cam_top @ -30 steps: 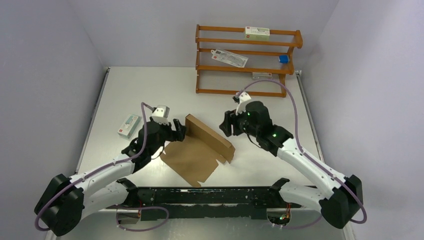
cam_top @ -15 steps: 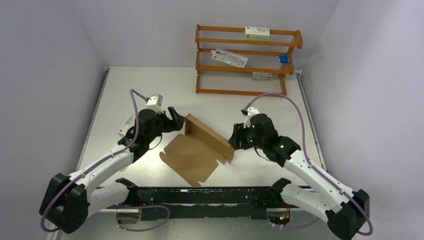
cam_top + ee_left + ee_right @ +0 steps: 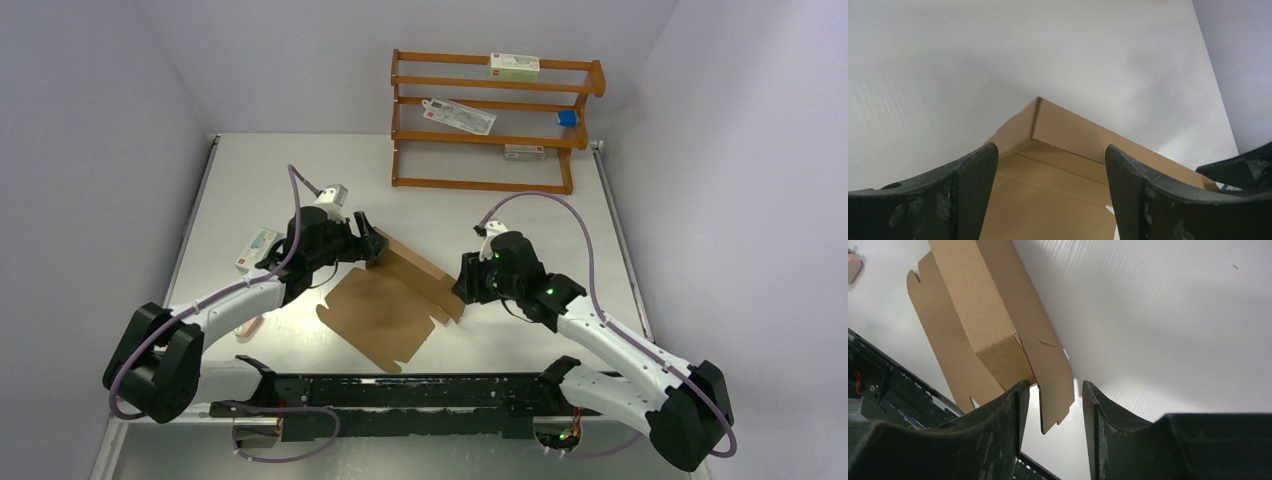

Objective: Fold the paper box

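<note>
One paper box [image 3: 385, 315] lies mid-counter [image 3: 250, 180], one long wall raised. The left gripper [image 3: 371, 247], jaws wide apart, has moved up to the box's far-left corner. The right gripper [image 3: 461, 283], jaws narrowed yet apart, straddles the box's right end flap. One white carton [image 3: 257, 250] sits left of the box.

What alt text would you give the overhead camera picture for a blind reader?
A partly folded brown paper box lies on a white table, with the robot's left gripper at its far corner and the right gripper at its other end. A wooden rack stands behind.
</note>
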`<state>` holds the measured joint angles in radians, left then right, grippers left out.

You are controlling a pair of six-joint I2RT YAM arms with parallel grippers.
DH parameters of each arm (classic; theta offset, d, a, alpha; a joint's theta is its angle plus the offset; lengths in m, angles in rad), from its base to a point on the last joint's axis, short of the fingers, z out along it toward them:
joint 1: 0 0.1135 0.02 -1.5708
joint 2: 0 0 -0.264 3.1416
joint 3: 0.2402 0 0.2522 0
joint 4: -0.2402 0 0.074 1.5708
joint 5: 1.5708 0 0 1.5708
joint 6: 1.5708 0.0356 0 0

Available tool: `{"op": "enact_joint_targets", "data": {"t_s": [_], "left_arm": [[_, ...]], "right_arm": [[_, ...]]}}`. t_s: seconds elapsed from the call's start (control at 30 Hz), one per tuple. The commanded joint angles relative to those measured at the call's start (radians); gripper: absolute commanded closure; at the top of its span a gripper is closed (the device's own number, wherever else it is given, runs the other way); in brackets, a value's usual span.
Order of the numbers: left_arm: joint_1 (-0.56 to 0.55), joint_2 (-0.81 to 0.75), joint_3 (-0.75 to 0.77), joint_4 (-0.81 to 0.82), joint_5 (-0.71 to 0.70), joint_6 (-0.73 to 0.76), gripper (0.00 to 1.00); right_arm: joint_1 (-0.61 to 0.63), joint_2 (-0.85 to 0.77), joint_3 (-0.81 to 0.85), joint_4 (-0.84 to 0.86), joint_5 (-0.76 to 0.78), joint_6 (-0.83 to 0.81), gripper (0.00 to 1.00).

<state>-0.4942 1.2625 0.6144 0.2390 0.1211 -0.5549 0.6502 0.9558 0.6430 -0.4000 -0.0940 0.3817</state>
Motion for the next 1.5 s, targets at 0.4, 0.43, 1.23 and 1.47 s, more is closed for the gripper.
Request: {"op": "enact_joint_targets", "data": {"t_s": [0.4, 0.43, 1.23, 1.47], "left_arm": [[0.006, -0.108, -0.046, -0.004, 0.024, 0.009, 0.22], [0.006, -0.119, -0.054, -0.008, 0.012, 0.009, 0.22], [-0.425, -0.296, -0.196, 0.013, -0.463, 0.104, 0.18], [-0.535, 0.01, -0.136, 0.22, -0.561, 0.23, 0.14]], "right_arm": [[0.005, 0.275, 0.043, 0.419, 0.034, -0.107, 0.58], [0.003, 0.289, 0.048, 0.445, 0.04, -0.116, 0.58], [0.004, 0.428, 0.068, 0.601, -0.014, -0.18, 0.77], [0.01, 0.431, 0.068, 0.594, -0.047, -0.171, 0.82]]}}
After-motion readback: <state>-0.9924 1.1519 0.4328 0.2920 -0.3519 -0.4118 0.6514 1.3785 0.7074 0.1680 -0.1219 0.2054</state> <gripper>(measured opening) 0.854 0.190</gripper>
